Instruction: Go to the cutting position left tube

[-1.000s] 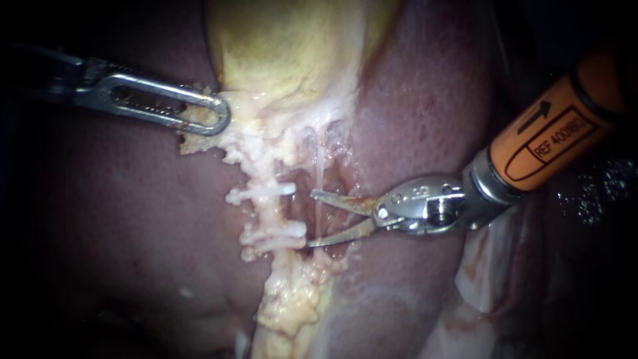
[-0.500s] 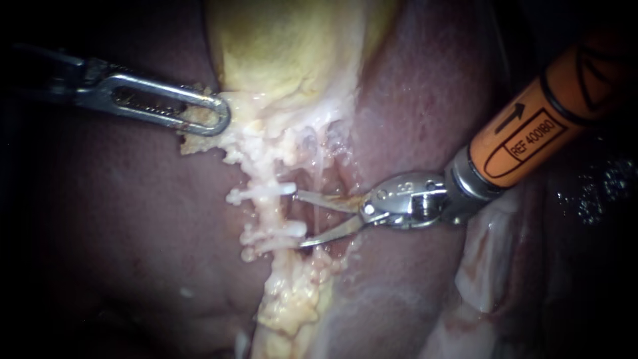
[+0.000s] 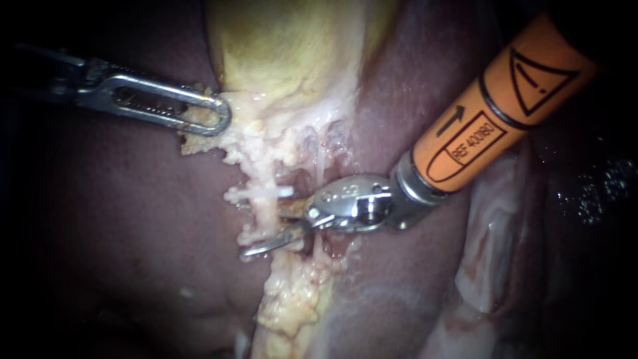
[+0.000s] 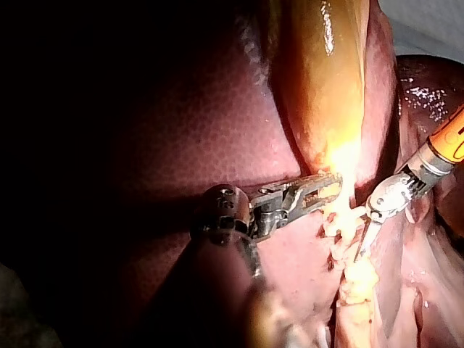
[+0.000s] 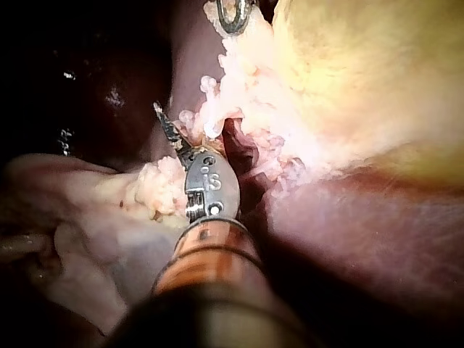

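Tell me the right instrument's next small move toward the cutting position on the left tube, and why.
Probably ease the right instrument slightly further across, then stop. Its open blades straddle the left tube just below the white clip. The lower blade's tip is past the tube, but the upper's is hidden behind it. The left instrument grips the pale tissue.

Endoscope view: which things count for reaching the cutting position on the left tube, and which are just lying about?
In the job: right instrument, open across the left tube; the white clip on that tube; left instrument, up by the gallbladder.
Lying about: the liver.
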You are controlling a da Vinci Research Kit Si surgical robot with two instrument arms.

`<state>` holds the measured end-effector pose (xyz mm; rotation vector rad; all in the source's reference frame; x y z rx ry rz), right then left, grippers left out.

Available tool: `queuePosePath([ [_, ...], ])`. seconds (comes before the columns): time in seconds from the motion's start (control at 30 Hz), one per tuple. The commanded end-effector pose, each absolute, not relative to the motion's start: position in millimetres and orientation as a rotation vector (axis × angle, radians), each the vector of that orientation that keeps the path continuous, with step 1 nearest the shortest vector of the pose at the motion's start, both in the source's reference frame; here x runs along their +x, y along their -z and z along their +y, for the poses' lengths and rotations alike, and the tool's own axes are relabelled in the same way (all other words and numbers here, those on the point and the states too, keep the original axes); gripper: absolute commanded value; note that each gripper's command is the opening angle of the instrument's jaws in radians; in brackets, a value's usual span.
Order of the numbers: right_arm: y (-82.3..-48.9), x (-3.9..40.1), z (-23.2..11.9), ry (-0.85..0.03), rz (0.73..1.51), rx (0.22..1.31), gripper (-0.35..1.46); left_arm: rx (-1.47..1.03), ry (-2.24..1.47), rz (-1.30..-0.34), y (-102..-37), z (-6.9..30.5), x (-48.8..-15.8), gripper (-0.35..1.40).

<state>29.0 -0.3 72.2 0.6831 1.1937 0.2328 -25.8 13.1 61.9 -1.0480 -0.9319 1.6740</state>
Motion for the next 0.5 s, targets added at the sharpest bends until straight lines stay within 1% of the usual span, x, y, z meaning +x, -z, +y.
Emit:
queuePosePath([
  [0.03,-72.1,29.4,-0.3,-0.25,1.198,0.691,1.38,-1.048,-1.674,-0.931,-61.9,13.1,-25.8,-0.35],
  [0.1,-72.0,30.3,-0.2,-0.28,1.203,0.7,1.38,-1.048,-1.674,-0.931,-61.9,13.1,-25.9,-0.35],
  [0.23,-71.9,31.4,-0.2,-0.326,1.19,0.714,1.4,-1.048,-1.673,-0.93,-62.0,13.1,-25.9,-0.35],
  [0.5,-70.7,31.9,-0.5,-0.384,1.182,0.747,1.43,-1.048,-1.674,-0.928,-62.0,13.0,-26.1,-0.35],
])
